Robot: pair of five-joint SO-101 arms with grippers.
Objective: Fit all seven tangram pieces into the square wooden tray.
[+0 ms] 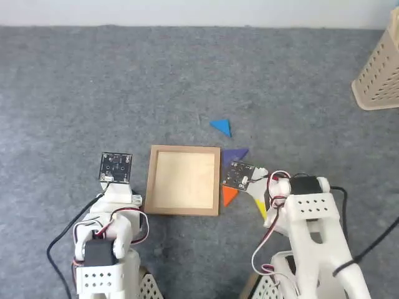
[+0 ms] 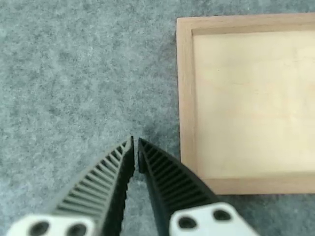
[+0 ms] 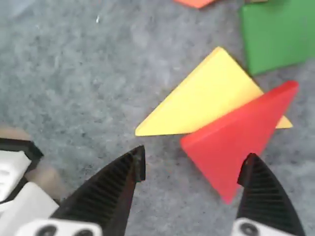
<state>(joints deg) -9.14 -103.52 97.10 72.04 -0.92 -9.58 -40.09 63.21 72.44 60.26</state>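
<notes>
While the left gripper (image 2: 136, 147) rests pinched together beside the wooden tray (image 2: 185, 98), the right gripper (image 3: 196, 158) gapes over a red triangle (image 3: 236, 142) overlapping a yellow triangle (image 3: 206, 103).

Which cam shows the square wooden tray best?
High view: the whole square wooden tray shows from above, with all four rims and its bare floor. The left wrist view catches one side rim with both its corners and part of the floor; the rest is cut off.
</notes>
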